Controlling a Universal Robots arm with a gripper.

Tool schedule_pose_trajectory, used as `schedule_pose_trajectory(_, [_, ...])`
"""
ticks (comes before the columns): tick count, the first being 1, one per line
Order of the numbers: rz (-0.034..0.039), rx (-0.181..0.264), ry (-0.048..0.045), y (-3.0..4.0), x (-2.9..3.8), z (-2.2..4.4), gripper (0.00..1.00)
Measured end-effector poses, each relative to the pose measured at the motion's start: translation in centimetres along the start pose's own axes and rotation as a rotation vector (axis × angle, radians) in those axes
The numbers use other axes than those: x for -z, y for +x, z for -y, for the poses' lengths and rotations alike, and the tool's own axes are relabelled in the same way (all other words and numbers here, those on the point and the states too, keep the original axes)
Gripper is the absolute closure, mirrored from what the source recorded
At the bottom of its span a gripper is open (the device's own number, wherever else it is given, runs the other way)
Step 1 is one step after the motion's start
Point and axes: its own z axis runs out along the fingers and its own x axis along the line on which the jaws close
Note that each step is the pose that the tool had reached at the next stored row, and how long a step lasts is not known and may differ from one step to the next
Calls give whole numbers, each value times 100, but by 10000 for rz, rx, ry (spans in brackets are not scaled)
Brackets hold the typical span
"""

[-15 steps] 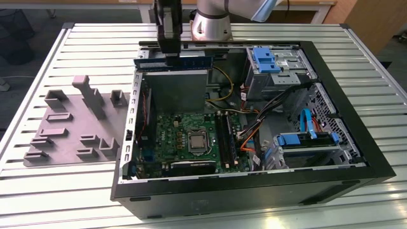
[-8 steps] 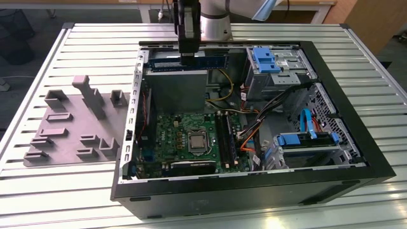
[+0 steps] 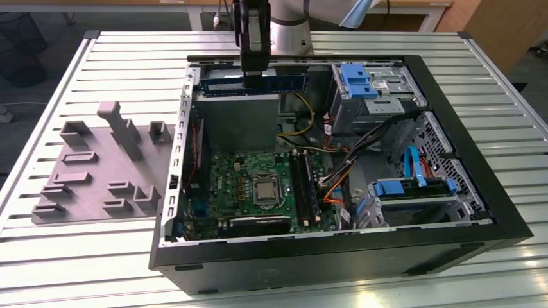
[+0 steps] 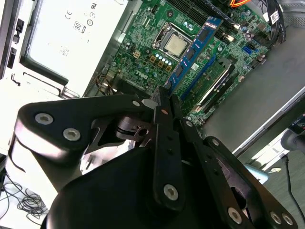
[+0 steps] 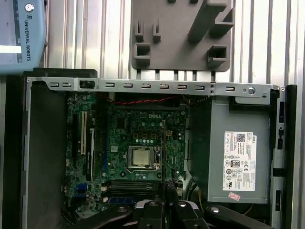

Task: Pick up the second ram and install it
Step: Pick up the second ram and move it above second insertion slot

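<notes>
My gripper (image 3: 253, 79) hangs over the far end of the open computer case (image 3: 342, 253), above the silver power supply (image 3: 240, 122). It is shut on the second ram (image 3: 276, 84), a thin blue-green stick held level and on edge. In the second wrist view the black fingers (image 4: 164, 107) pinch the ram (image 4: 195, 45) near its middle, and one half juts out over the green motherboard (image 4: 147, 33). The long black memory slots (image 3: 306, 186) lie lower on the board beside the processor socket (image 3: 265, 191). One slot (image 4: 214, 81) holds a green stick.
A grey fixture plate (image 3: 102, 167) with several upright holders lies on the slatted table at the exterior view's left. Blue-tabbed drive cages (image 3: 368, 83) and orange and black cables (image 3: 342, 173) fill the case's right side. Tall black case walls ring the board.
</notes>
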Motion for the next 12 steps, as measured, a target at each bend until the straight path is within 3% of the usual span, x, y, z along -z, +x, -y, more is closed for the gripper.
schedule_pose_trajectory(6, [2,-11,1,0,-5,8,86])
schedule_pose_trajectory(12, [0,-79,0,2,-47,126,86])
